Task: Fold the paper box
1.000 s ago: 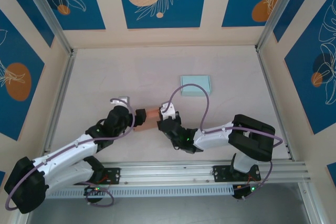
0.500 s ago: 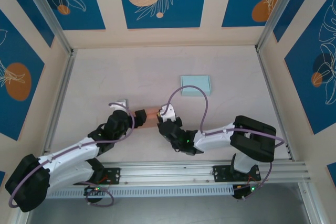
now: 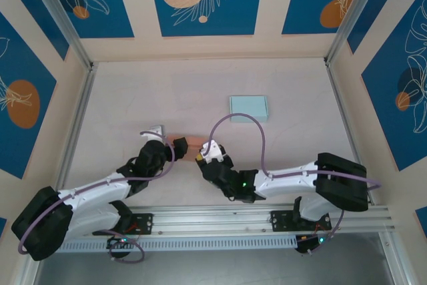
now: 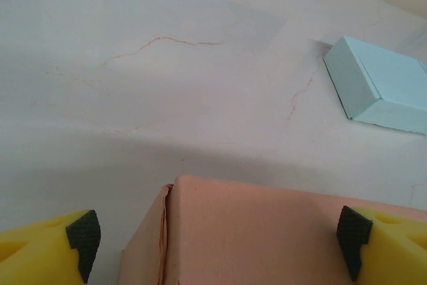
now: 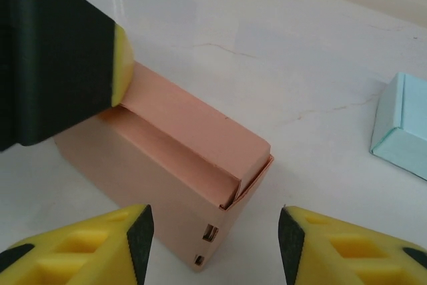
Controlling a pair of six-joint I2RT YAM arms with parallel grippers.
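Observation:
The salmon paper box (image 3: 189, 143) lies on the table between both arms, its lid folded down with a flap edge standing slightly proud at one end (image 5: 257, 165). My left gripper (image 3: 177, 146) is open and straddles the box (image 4: 267, 231). Its right pad (image 4: 352, 238) is against the box top, and its left pad (image 4: 83, 238) stands off the side. A black-and-yellow left finger (image 5: 60, 58) rests on the box's far end. My right gripper (image 5: 213, 245) is open, with the box's near corner (image 5: 200, 231) between its fingers, untouched.
A small light-blue folded box (image 3: 248, 108) sits further back on the table (image 3: 133, 105), right of centre; it also shows as a blue box (image 4: 383, 88) and a blue box (image 5: 403, 125) in the wrist views. Patterned walls enclose the table on three sides.
My right gripper has gone from shut to open and let go of the box. My right arm has shifted slightly toward the near edge.

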